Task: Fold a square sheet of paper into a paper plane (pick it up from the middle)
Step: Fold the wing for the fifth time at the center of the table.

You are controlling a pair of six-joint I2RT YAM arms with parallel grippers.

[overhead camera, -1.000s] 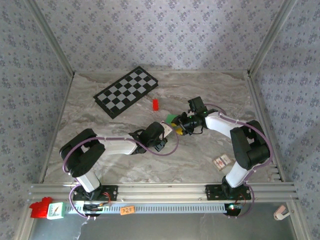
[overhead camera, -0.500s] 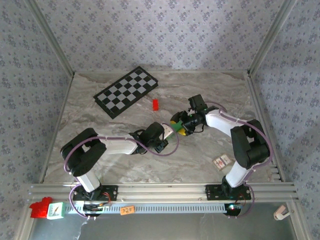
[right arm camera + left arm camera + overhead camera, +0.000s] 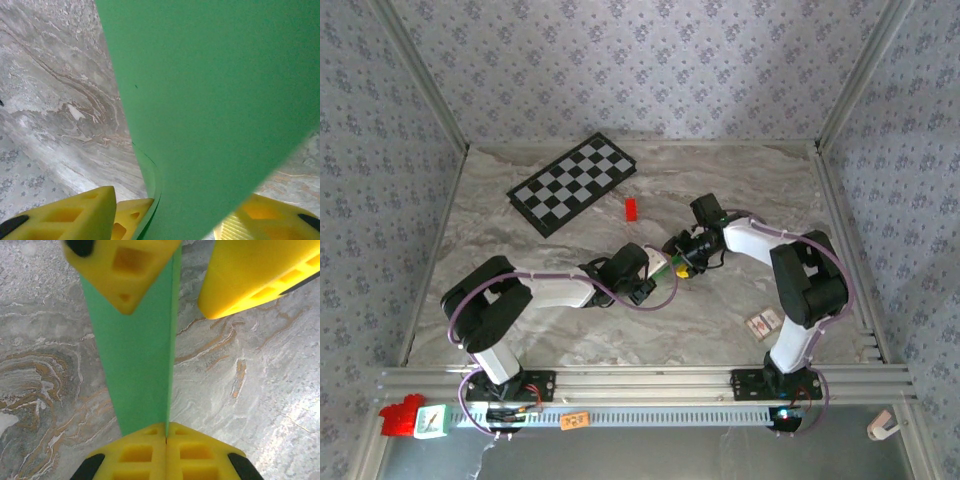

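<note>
Slippage is the main risk. The left end effector (image 3: 166, 440) is clamped together on the near end of the folded green paper (image 3: 137, 355), which runs as a narrow strip straight out ahead of its tips, above the table (image 3: 250, 390). The right end effector (image 3: 165, 222) straddles the strip's far end with jaws apart, one finger (image 3: 122, 270) over the paper's face and the other clear beside it. If it closes off-centre or pulls sideways, the crease could skew, or the thin sheet could tear or slide from its single grip. No container takes part here.
</note>
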